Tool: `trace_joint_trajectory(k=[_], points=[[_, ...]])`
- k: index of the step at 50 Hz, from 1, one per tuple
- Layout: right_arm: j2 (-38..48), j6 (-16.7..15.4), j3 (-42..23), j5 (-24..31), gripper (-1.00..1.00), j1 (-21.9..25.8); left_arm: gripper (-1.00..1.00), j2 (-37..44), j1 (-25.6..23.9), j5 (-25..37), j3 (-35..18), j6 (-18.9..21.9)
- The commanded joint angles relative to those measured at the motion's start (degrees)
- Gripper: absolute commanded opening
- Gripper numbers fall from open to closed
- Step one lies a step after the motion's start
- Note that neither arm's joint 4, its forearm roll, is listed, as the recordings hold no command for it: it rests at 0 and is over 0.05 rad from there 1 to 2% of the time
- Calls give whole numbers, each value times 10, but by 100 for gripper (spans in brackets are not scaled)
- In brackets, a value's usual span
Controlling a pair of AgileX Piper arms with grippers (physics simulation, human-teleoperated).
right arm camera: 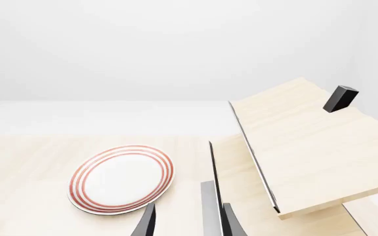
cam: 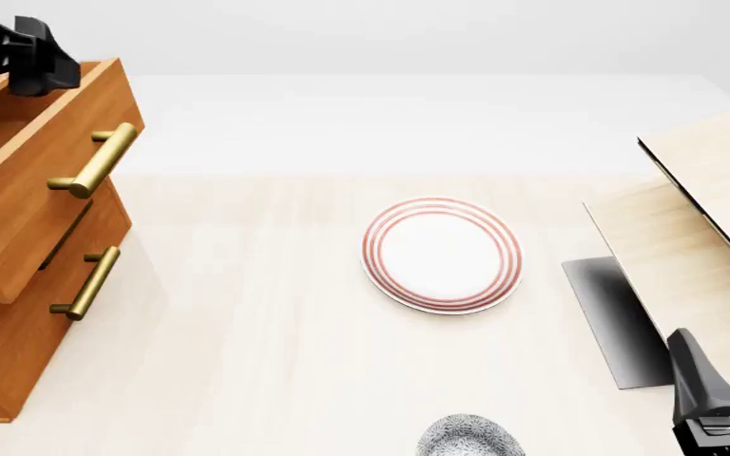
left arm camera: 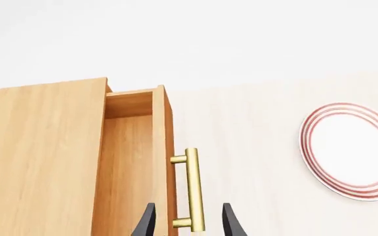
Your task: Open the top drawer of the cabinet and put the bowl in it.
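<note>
The cabinet (cam: 10, 351) stands at the table's left edge. Its top drawer (cam: 29, 190) is pulled out, brass handle (cam: 92, 161) facing right. In the left wrist view the drawer's bare inside (left arm camera: 130, 167) shows beside the handle (left arm camera: 192, 189). My left gripper (left arm camera: 189, 223) is open above the drawer, holding nothing, and the handle lies in line between its fingers, farther off. In the front view it (cam: 33, 59) shows as a dark shape at the top left. The speckled bowl (cam: 470, 439) sits at the near edge, partly cut off. My right gripper (cam: 729, 369) is open at the lower right, well right of the bowl.
A white plate with red rings (cam: 441, 255) lies in the middle of the table. Pale wooden boards (cam: 701, 237) lean at the right over a dark base (cam: 612, 318), close to my right gripper (right arm camera: 189, 223). A lower drawer handle (cam: 86, 282) sticks out below the top drawer.
</note>
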Motion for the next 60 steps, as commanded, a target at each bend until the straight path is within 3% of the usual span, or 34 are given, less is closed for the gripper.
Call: trace_joint_trajectory(k=[1, 39, 60], points=[[-1, 0, 0, 0, 100, 0, 100, 5, 4, 34, -12, 2], [-1, 0, 0, 0, 100, 0, 100, 1, 28, 3, 25, -37], [-1, 0, 0, 0, 100, 0, 100, -6, 30, -32, 78, -48]])
